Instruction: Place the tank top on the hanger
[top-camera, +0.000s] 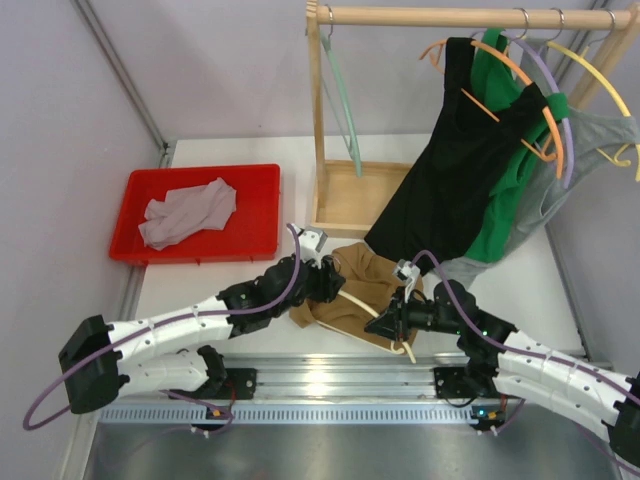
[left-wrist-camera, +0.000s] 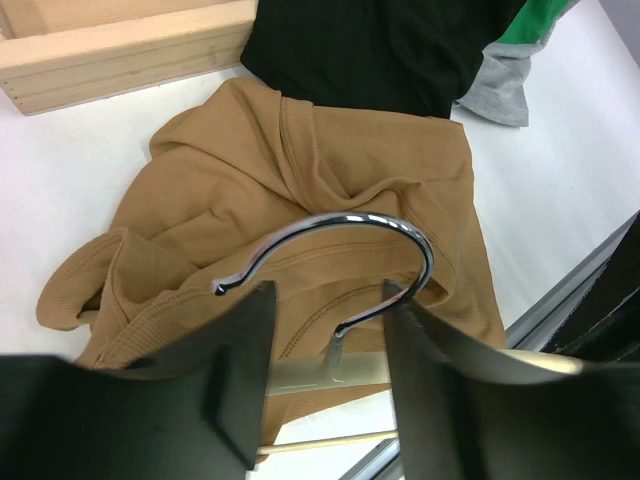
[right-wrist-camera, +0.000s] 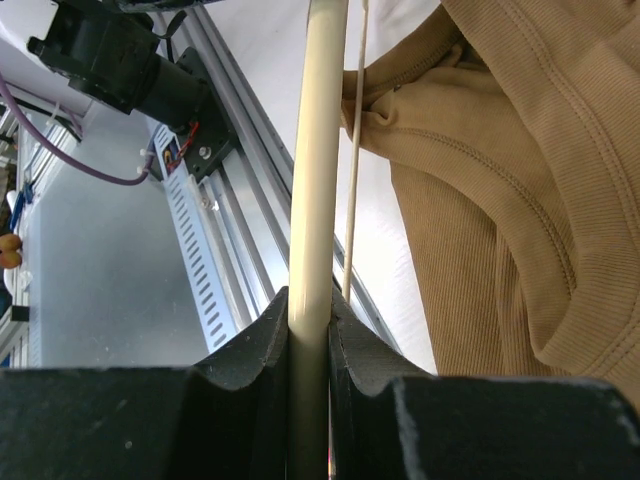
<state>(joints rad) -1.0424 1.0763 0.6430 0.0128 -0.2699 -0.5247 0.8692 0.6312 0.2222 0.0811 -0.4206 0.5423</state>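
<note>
- The tabletop (top-camera: 540, 290) I'm working over is plain white, with an aluminium rail (top-camera: 330, 378) along its near edge.
- A red tray (top-camera: 255, 200) sits at the far left, close to the left edge.
- The rack's wooden base (top-camera: 340, 228) stands at the far middle, just right of the tray and apart from it.
- The tank top (top-camera: 365, 268) lies crumpled in a heap near the front, just in front of the base.
- From my left wrist view, a black top's hem (left-wrist-camera: 370, 50) comes down over the tank top's far edge, and a grey hem (left-wrist-camera: 500, 85) rests on the tabletop beside it.
</note>
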